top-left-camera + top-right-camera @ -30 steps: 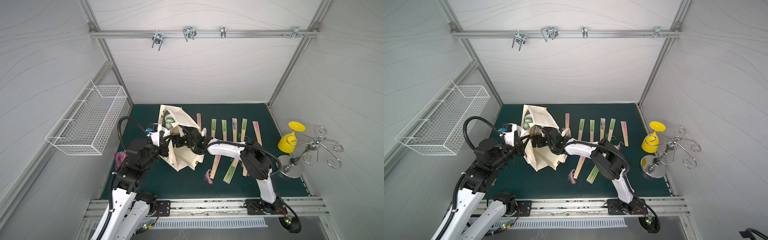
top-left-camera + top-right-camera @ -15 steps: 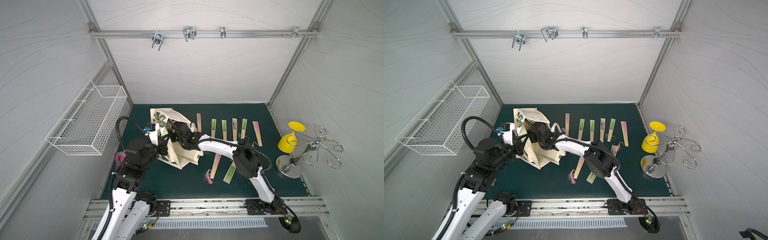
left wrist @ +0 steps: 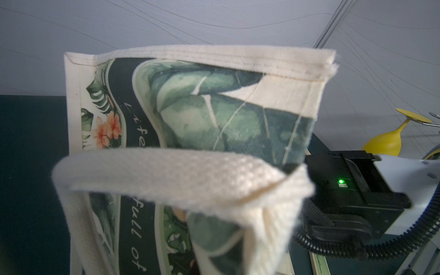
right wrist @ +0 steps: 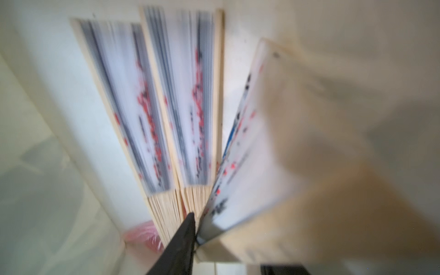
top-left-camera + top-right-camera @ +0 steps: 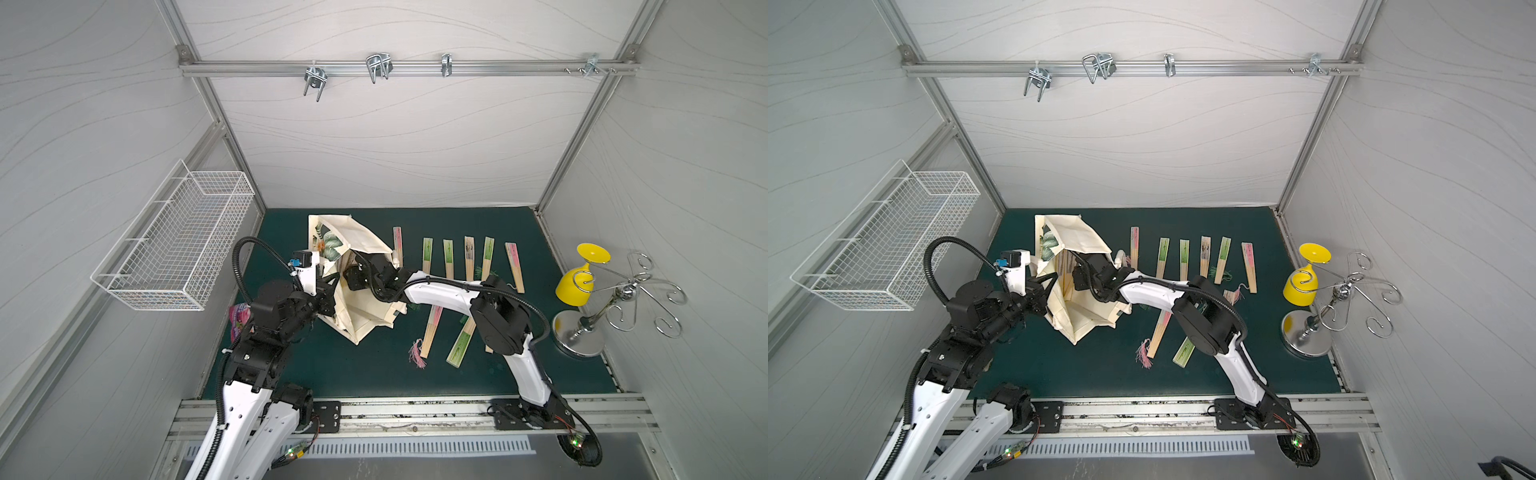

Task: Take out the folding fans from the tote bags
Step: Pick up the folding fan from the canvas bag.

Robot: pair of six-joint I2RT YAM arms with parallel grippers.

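At the far left a white wire basket (image 5: 174,245) is fixed to the wall. A pink snack packet (image 5: 239,318) is seen on the desk (image 5: 374,374) beside the left arm. Neither is touched.

The left pincer (image 5: 328,293) is closed on the tote bag (image 5: 365,243) at its cream handle (image 3: 166,173), which is stretched across the left wrist view. The bag is thereby lifted at one side and tipped, so that its mouth is turned toward the right arm and held wide. This is judged to be the reason for the grip, since limp canvas would otherwise fold over the contents.

The right pincer (image 5: 354,278) is reached into that mouth. In the right wrist view several folding fans (image 4: 152,107) are shown inside the bag, leaning on its cream wall with their bamboo ends gathered near the pincer. One dark finger (image 4: 183,238) is laid against the edge of the nearest fan (image 4: 240,154), which lies just beside it. The picture is blurred, so it cannot be told whether the jaws are clamped on this fan or merely set around it.

Further right, other fans (image 5: 428,254) are laid flat on the desk, a row toward the back wall and a few nearer the front, apart from the bag's mouth. These are taken to be the ones already removed. At the far right a yellow glass (image 5: 582,278) and a metal stand (image 5: 623,299) are not touched.
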